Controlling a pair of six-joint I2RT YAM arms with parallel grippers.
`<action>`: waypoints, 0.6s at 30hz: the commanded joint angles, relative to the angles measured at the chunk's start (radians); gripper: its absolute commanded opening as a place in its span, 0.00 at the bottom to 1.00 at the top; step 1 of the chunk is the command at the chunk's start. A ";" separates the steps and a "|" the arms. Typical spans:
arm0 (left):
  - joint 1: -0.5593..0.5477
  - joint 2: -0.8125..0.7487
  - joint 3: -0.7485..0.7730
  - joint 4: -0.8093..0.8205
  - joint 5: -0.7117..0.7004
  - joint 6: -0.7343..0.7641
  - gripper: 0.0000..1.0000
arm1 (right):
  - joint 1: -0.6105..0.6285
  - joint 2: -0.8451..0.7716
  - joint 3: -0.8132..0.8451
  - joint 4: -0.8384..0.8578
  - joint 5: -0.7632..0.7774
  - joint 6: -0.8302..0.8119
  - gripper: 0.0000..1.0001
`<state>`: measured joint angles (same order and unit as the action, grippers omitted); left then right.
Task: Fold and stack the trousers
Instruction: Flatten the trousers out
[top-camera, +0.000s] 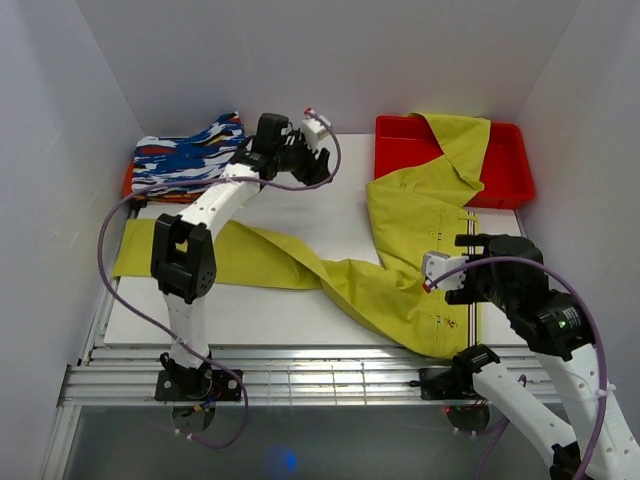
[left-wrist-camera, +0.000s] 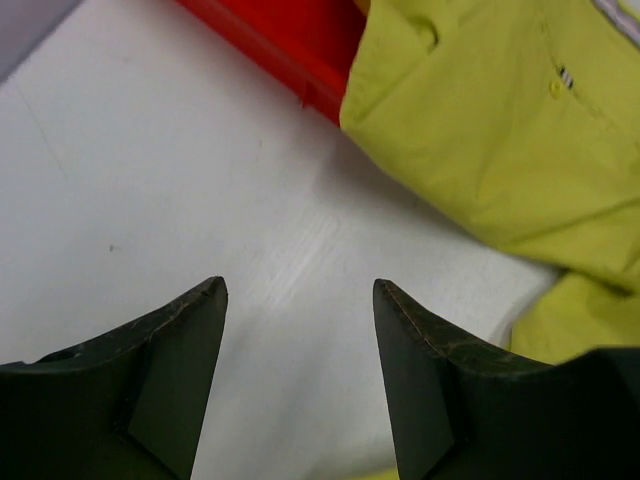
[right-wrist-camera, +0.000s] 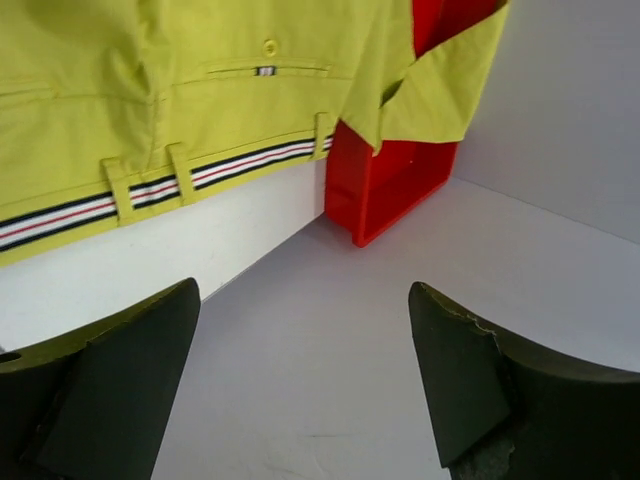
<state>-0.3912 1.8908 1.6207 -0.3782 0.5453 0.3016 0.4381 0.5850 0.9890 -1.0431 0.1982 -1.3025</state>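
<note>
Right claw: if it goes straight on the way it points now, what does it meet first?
Likely the trousers, past their striped waistband; the red bin lies off to the side of that line. The right claw is open and empty. Depth unclear.

**Free lanes and blockers around the red bin**

The red bin (top-camera: 505, 165) sits in the far right corner, with walls close behind it and to its right. The trousers (top-camera: 400, 270) hang over the bin's left rim and cover the table in front of it. One leg runs far left of the bin, under the left arm (top-camera: 200, 230).

Left of the bin the bare table (top-camera: 300, 210) is open as far as the patterned garment (top-camera: 190, 150). The right arm (top-camera: 530, 310) stands in front of the bin.

The left gripper (left-wrist-camera: 300, 290) and right gripper (right-wrist-camera: 302, 290) are both spread, with nothing between the fingers.
</note>
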 joint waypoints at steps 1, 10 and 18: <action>-0.017 0.155 0.244 -0.007 0.020 -0.195 0.70 | -0.001 0.077 0.132 0.080 -0.016 0.146 0.90; -0.152 0.465 0.646 0.171 0.045 -0.415 0.72 | -0.155 0.341 0.065 0.301 -0.008 0.442 0.94; -0.221 0.609 0.702 0.318 -0.002 -0.407 0.76 | -0.552 0.619 0.229 0.259 -0.356 0.554 0.94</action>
<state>-0.6033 2.4962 2.2597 -0.1421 0.5636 -0.0929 -0.0650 1.1927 1.1206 -0.7818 0.0029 -0.8383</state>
